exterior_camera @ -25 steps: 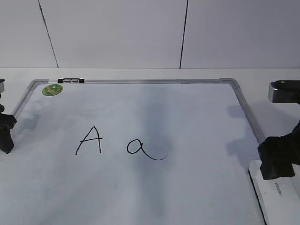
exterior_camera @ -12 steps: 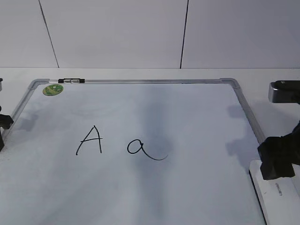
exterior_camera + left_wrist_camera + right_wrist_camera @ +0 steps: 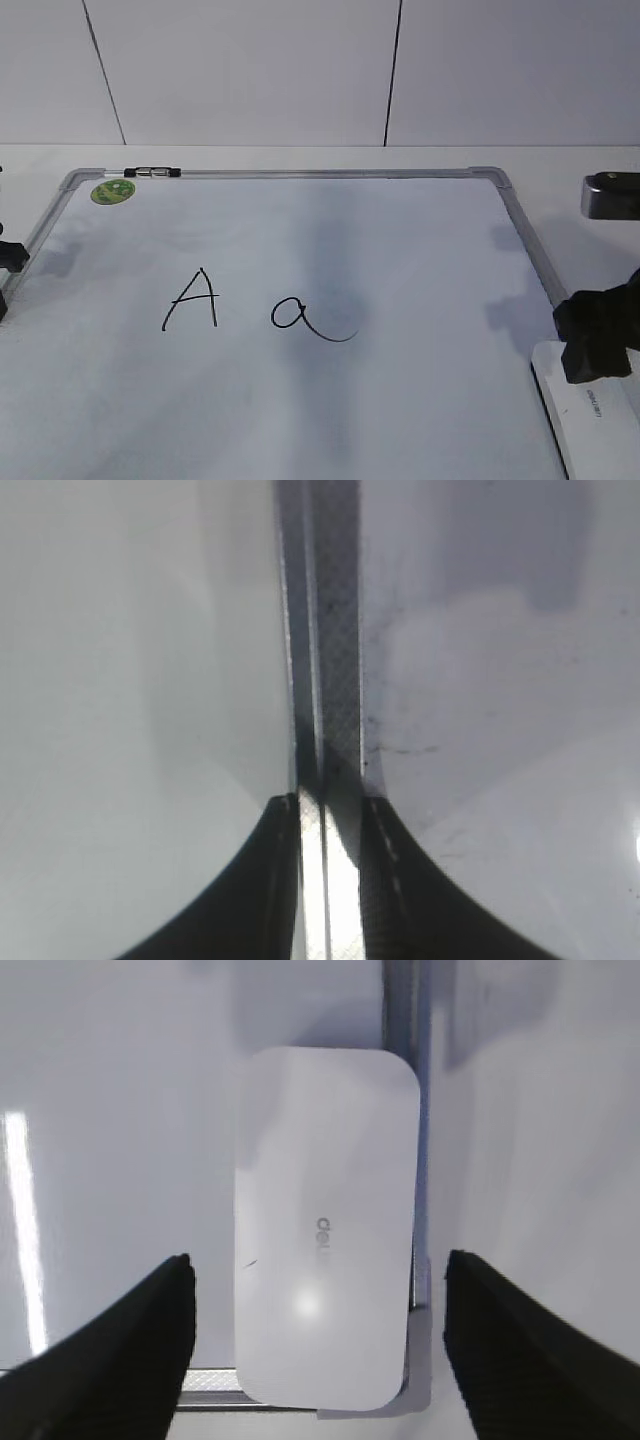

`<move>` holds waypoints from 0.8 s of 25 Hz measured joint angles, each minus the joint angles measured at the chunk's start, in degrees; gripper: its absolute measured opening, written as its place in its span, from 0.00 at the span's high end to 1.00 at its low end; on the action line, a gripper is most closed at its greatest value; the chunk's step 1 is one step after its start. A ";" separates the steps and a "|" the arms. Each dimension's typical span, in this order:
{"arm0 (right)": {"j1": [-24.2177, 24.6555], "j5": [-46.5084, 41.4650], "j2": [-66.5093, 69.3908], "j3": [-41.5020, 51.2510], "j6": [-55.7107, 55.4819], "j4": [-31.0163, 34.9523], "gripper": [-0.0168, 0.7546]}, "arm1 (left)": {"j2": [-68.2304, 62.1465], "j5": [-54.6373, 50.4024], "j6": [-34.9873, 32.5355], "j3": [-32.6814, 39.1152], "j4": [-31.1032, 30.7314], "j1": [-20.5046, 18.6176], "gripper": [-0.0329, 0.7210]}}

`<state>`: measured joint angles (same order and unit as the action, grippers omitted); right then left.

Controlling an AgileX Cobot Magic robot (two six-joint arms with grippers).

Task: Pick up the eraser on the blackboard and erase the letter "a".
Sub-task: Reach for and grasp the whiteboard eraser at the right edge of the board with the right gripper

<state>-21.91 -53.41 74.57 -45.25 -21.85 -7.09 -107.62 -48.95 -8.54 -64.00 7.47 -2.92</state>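
Observation:
The eraser (image 3: pixel 592 425) is a white rounded block lying at the near right corner of the blackboard (image 3: pixel 300 174), partly over the frame. In the right wrist view the eraser (image 3: pixel 325 1220) lies between the two fingers of my right gripper (image 3: pixel 315 1340), which is wide open and touches nothing. In the exterior view the right gripper (image 3: pixel 598 340) hangs just above the eraser's far end. The letter "a" (image 3: pixel 300 316) is in black marker near the board's middle. My left gripper (image 3: pixel 330 810) is closing on the board's left frame (image 3: pixel 325 630), fingers nearly together with the frame between them; it shows at the left edge (image 3: pixel 5 270).
A capital "A" (image 3: pixel 193 299) is written left of the "a". A round green sticker (image 3: pixel 112 190) sits at the far left corner, with a black clip (image 3: pixel 150 172) on the top frame. A white wall stands behind the table.
My left gripper has drawn back to the left, almost out of the exterior view. My right gripper has shifted very slightly right over the eraser. The eraser and letters have not moved.

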 joint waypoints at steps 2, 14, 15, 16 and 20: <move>0.00 0.00 0.00 0.00 -1.30 0.00 0.21 | 0.00 0.00 0.12 0.00 0.00 0.00 0.83; 0.00 3.68 0.00 4.50 -2.10 0.33 0.21 | 0.00 0.00 0.34 -0.11 -0.83 -0.13 0.93; 0.00 3.96 0.00 4.50 -2.10 0.33 0.21 | 0.00 0.00 0.34 -0.11 -0.83 -0.13 0.93; 0.00 4.52 0.00 4.50 -2.10 0.33 0.21 | 0.00 0.00 0.34 -0.11 -0.83 -0.13 0.93; 0.00 7.08 0.00 4.50 -2.10 0.33 0.21 | 0.00 0.00 0.34 -0.11 -0.96 -0.13 0.93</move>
<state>-21.91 -46.33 74.57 -40.75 -23.95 -6.76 -107.62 -48.95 -8.20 -64.11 6.51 -3.05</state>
